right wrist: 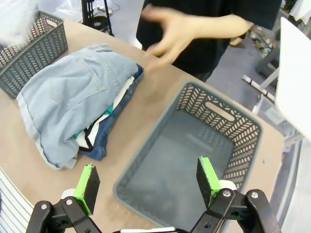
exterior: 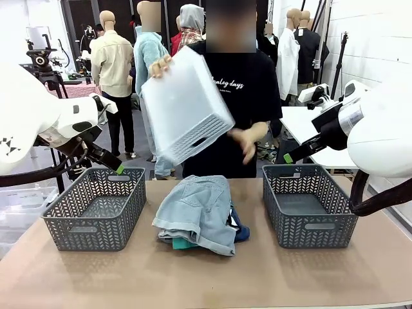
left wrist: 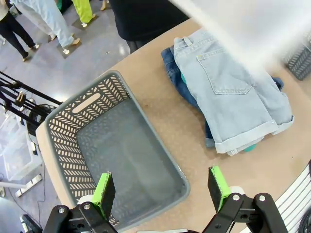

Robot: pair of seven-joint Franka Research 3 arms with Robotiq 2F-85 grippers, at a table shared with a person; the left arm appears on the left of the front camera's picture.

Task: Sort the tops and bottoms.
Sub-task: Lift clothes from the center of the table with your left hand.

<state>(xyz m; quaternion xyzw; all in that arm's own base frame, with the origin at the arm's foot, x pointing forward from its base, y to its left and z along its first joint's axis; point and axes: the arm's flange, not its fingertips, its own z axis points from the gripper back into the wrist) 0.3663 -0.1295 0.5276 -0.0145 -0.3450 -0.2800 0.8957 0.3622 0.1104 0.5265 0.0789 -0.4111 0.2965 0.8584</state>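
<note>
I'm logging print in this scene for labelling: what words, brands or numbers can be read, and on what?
"nalog days": white script on the person's black T-shirt, its start hidden behind the white bin.
Left grey basket, right grey basket, pale denim shorts: no print readable.

Clothes pile (exterior: 199, 215) on table (exterior: 206, 277), between left basket (exterior: 90, 225) and right basket (exterior: 318, 225), person (exterior: 248, 84) behind
</note>
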